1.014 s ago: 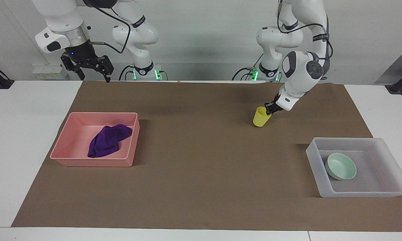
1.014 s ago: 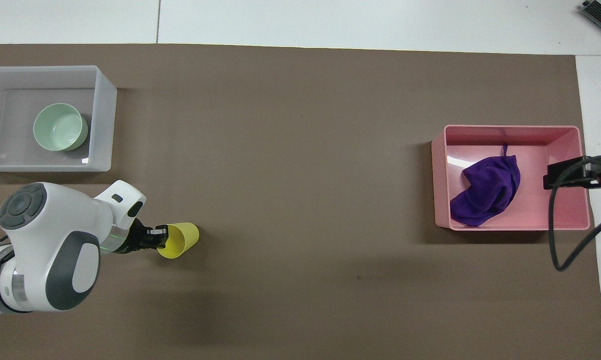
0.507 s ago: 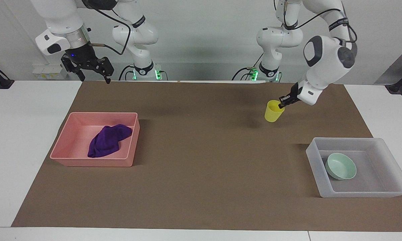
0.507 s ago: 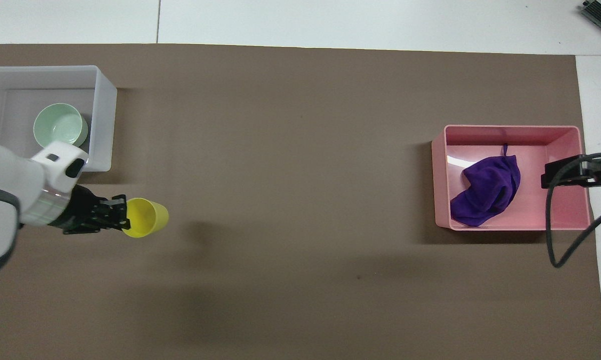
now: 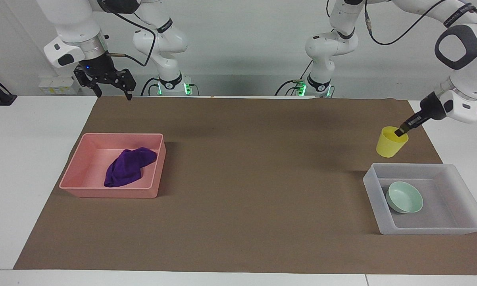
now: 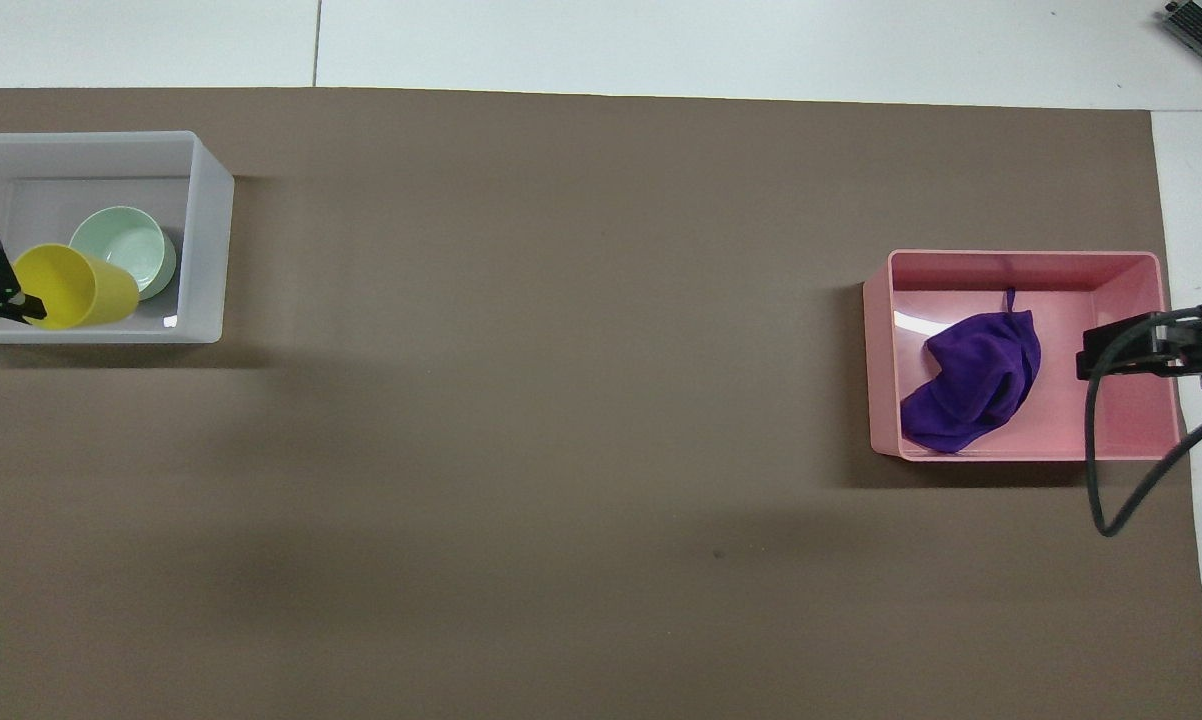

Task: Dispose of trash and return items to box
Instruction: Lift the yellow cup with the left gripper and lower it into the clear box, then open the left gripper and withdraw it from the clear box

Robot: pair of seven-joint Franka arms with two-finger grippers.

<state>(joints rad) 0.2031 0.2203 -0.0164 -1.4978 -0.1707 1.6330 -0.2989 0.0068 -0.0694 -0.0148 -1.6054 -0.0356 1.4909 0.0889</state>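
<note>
My left gripper (image 5: 400,132) is clamped on the rim of the small yellow plastic cup (image 5: 389,142), aloft above the shallow translucent whitish plastic tub (image 5: 452,168) holding the pale mint-green round bowl (image 5: 404,197). My right gripper (image 5: 110,84) waits, unclenched, above the table's edge. The deep-purple fabric cloth (image 5: 127,166) lies in the pink rectangular bin (image 5: 79,162). No writing is legible.

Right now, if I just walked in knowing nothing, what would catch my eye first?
Probably the yellow cup, held up in the air by its rim in the left tool, over the whitish tub where a mint-green bowl already sits. Next, the pink bin at the right arm's end of the table, with a purple cloth in it.
</note>
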